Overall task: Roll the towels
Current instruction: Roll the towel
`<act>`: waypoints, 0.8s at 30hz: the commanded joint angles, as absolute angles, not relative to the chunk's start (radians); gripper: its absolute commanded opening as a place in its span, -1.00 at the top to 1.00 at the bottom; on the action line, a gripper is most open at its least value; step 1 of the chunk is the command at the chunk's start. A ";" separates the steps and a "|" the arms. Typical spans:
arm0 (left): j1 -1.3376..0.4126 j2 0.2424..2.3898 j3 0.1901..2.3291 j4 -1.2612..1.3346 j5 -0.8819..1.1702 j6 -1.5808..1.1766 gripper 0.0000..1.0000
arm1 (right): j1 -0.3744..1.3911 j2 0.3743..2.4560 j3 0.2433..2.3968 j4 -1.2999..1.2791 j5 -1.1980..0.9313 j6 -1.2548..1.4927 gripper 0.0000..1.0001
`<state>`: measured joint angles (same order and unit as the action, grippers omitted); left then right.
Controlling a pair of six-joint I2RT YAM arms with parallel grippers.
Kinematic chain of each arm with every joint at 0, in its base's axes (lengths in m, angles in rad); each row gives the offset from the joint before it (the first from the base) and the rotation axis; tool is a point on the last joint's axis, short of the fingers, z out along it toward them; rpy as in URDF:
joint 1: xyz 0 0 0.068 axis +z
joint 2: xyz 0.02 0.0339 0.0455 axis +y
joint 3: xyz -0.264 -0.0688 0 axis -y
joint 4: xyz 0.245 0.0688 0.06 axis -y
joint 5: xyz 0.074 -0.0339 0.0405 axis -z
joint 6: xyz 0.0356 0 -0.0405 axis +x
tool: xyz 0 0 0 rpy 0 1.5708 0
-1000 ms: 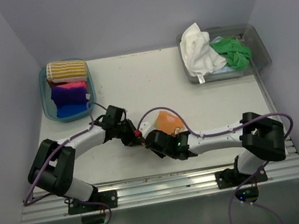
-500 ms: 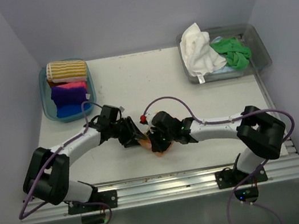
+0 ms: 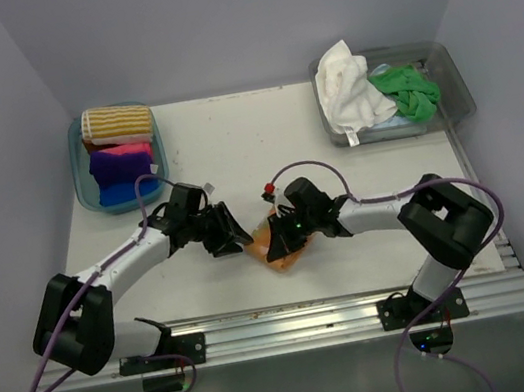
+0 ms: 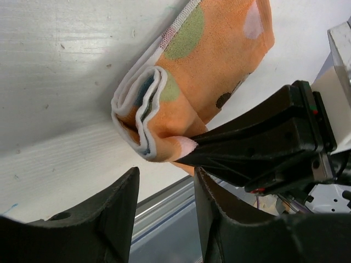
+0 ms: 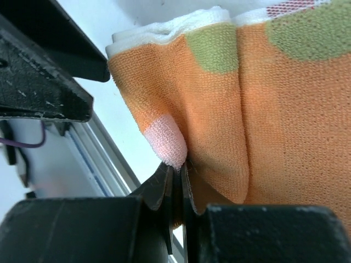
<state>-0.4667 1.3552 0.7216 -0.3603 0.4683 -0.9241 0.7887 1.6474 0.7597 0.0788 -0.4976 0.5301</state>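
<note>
The orange towel (image 3: 285, 254) lies on the white table (image 3: 234, 150) near its front edge, between the two grippers. It is a soft looped terry cloth with green, pink, white and dark dots and a white hem. It is folded over on itself, so that its near end shows several curved layers, like the start of a coil (image 4: 143, 118).

The right gripper (image 5: 176, 167) has its thin black tips pressed together on a fold of the towel (image 5: 247, 98), right beside a pink dot. The left gripper (image 4: 164, 178) sits just short of the layered end. Its matte black fingers (image 4: 120, 203) stand apart with nothing between them and do not touch the cloth.

At the back left, a blue tub (image 3: 82, 182) holds neat rolls, with a yellow-and-white striped towel (image 3: 115, 123) at the back. At the back right, a clear tub (image 3: 456, 86) holds a crumpled white towel (image 3: 345, 90) and a green towel (image 3: 408, 91).

A second ago the towel showed as a narrower orange patch further back and to the right, behind the right wrist. Now it is a wider patch nearer the front edge. The right wrist has turned — its elbow is still near the right edge of the table. The left gripper (image 3: 236, 238), which then reached the cloth, has drawn back a little.
</note>
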 commanded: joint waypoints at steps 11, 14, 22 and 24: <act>-0.477 1.344 0.747 -0.275 0.528 -0.862 0.11 | 0.670 1.698 0.667 0.377 -0.732 0.765 1.00; -0.489 1.364 0.764 -0.235 0.540 -0.864 0.14 | 0.652 1.715 0.651 0.434 -0.756 0.802 1.00; -0.500 1.451 0.836 -0.212 0.561 -0.844 0.20 | 0.617 1.763 0.612 0.569 -0.807 0.885 1.00; -0.499 1.456 0.845 -0.222 0.558 -0.836 0.20 | 0.612 1.767 0.606 0.580 -0.813 0.887 1.00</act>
<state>-0.4942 1.4509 0.7952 -0.2588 0.5320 -0.8742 0.6231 1.7565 0.6201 0.4923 -0.7681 0.8482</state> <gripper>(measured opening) 0.404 0.065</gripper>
